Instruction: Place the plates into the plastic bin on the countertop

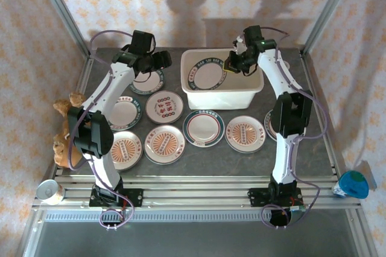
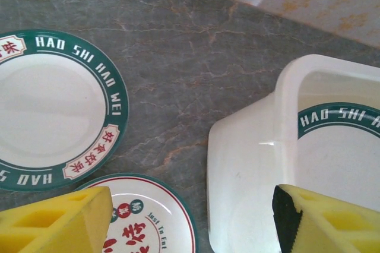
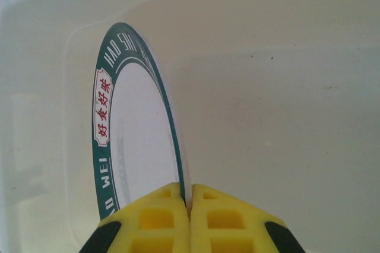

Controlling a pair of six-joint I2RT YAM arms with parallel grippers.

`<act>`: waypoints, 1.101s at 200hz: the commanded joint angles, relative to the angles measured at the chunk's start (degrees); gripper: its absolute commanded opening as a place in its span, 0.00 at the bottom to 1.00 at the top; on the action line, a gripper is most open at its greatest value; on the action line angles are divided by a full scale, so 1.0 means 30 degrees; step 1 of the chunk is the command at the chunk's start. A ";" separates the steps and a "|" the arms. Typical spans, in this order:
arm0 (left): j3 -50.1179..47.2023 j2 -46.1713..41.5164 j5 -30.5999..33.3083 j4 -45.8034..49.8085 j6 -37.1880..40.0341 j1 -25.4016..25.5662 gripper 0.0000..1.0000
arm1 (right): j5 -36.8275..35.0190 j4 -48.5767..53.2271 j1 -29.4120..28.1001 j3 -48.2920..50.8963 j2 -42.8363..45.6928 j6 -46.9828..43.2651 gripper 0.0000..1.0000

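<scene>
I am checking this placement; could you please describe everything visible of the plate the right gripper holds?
The plate is round, shallow, glossy white, with a dark teal rim band bearing white HAO SHI lettering and a white panel of red characters. It is inside the plastic bin, towards its left side. The right gripper is shut on its rim, yellow fingers pinching the edge. Whether it touches the bin floor cannot be told.

You'll find the plastic bin (image 1: 223,98) at the back of the surface (image 1: 205,160), with one plate (image 1: 208,76) inside it and the right gripper (image 3: 189,198) on that plate's rim. The remaining plates (image 1: 164,107) lie left of and in front of the bin.
</scene>
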State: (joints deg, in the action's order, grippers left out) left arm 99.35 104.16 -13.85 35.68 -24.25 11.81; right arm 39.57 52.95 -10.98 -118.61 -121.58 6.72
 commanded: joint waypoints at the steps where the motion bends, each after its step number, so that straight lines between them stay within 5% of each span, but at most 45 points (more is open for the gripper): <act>1: -0.0209 -0.0494 0.0541 -0.0029 0.0553 -0.0217 0.74 | 0.0436 0.0635 -0.0196 -0.1263 -0.0600 -0.0507 0.00; 220: -0.1918 0.0179 0.0479 -0.0087 0.0234 -0.0488 0.75 | -0.1685 -0.0482 -0.1018 -0.0330 -0.1778 0.0150 0.00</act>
State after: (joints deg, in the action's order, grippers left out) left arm 94.28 104.16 -12.43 35.46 -23.53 10.72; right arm 36.97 52.45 -13.21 -119.20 -129.21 6.48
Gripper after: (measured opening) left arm 0.747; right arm 0.047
